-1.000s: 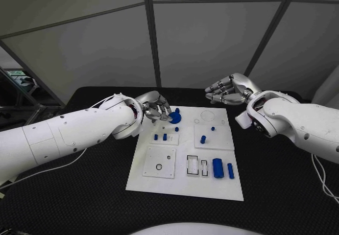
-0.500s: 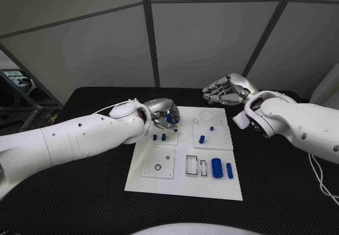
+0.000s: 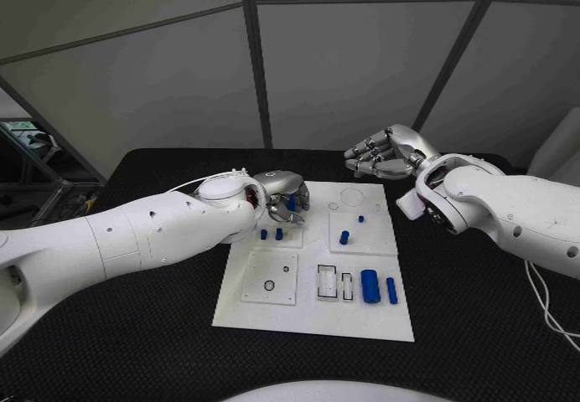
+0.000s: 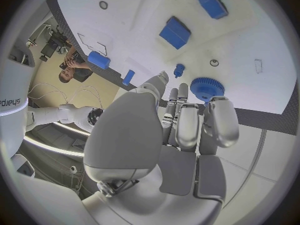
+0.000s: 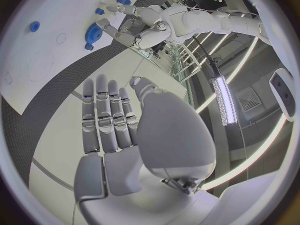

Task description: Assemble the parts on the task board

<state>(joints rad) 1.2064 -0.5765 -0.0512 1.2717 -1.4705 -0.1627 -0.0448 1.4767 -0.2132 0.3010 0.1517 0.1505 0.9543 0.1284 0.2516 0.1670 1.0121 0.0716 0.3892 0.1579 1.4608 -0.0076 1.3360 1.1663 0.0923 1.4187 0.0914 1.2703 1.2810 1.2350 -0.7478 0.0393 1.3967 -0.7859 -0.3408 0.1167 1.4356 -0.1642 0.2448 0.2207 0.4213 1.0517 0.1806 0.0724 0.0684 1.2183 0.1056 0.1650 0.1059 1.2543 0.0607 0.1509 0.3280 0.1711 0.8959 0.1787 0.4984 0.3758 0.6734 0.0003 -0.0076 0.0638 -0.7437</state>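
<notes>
The white task board (image 3: 314, 318) lies mid-table. At its far left corner lies a blue gear (image 3: 290, 203), mostly covered by my left hand (image 3: 281, 198). The gear (image 4: 207, 88) sits flat on the board right at the left fingertips (image 4: 219, 107), which curl over its right side, while the thumb stays off it. A small blue peg (image 4: 179, 70) stands beside the gear. My right hand (image 3: 385, 155) hovers beyond the board's far edge with straight fingers (image 5: 106, 117) and nothing in them.
Small blue pegs (image 3: 279, 234) stand on the board's left, and two more (image 3: 342, 238) stand on the raised right plate. A blue cylinder (image 3: 370, 286) and a thin bar (image 3: 391, 291) lie near the front right, beside two rectangular slots (image 3: 328, 282).
My left arm has reached further in along the board's left side and its hand has come over the gear. The right hand has drifted slightly left. The gear has barely moved.
</notes>
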